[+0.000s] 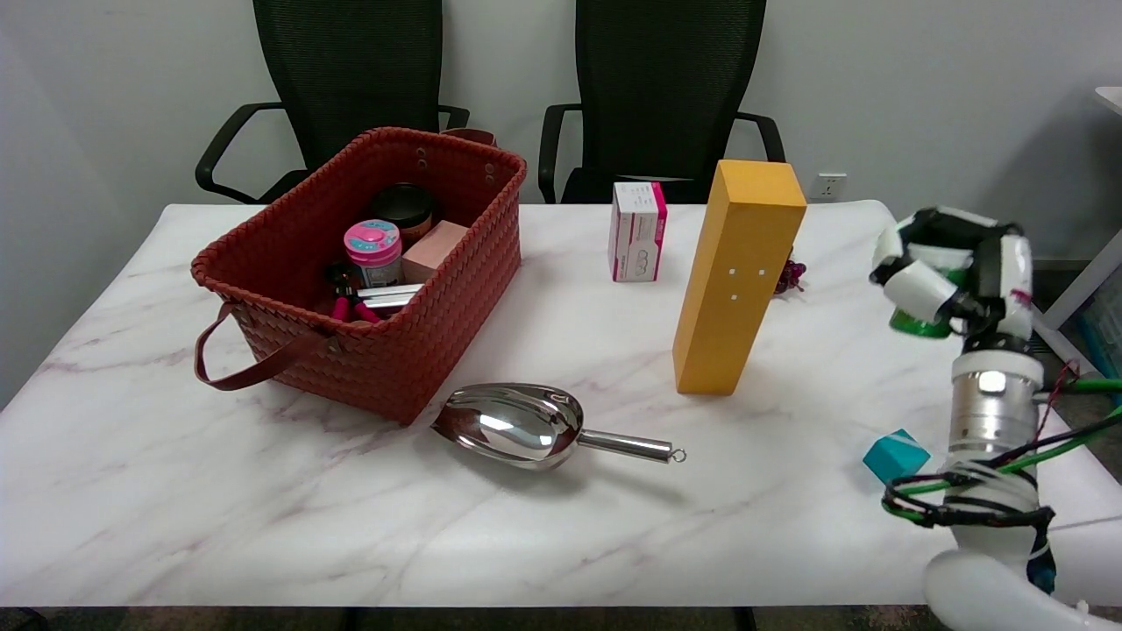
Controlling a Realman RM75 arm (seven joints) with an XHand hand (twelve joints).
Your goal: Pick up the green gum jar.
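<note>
Right hand [951, 272]: grips green gum jar [922, 321], held above table [263, 508]. Yellow block [736, 280]: upright. Steel scoop [526, 425], teal cube [894, 456], red basket [438, 289] on table.

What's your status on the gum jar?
Right hand grips green gum jar, off the table. Yellow block to its left, apart. Nothing blocking.
</note>
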